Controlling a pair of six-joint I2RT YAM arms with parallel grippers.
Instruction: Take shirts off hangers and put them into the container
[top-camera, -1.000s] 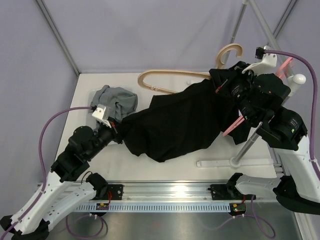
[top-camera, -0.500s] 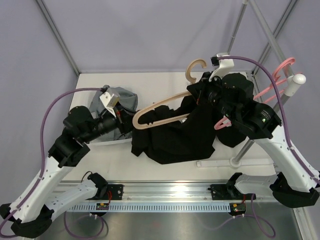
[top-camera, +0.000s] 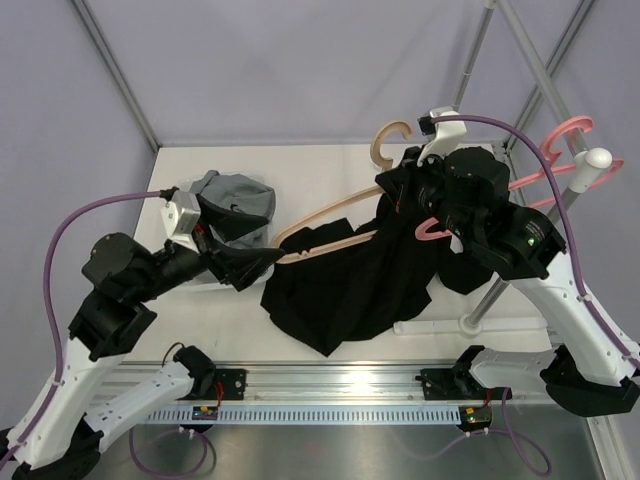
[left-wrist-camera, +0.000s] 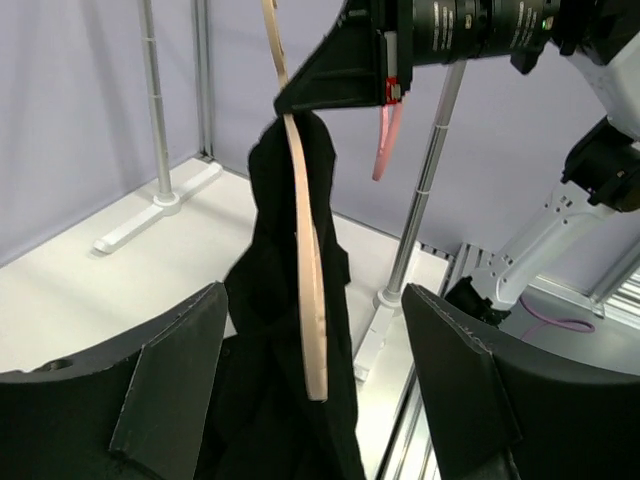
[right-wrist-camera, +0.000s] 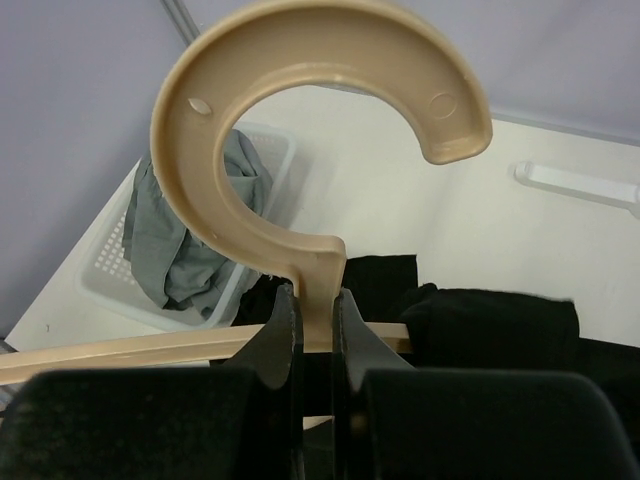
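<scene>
Right claw (right-wrist-camera: 310, 310) pinching neck of tan hanger (right-wrist-camera: 318, 268) just below hook, hanger raised. Left claw (left-wrist-camera: 312, 375) spread wide, gripping nothing, just left of black shirt (top-camera: 350, 285). Shirt hangs from hanger, lower part heaped on worktop (top-camera: 330, 165). Grey shirt (top-camera: 235, 200) in container (right-wrist-camera: 100, 290), far left. Black shirt soft, light, limp; likely slides off smooth plastic under downward tug. Best hold: bunched fold near shoulder, clear of hanger.
</scene>
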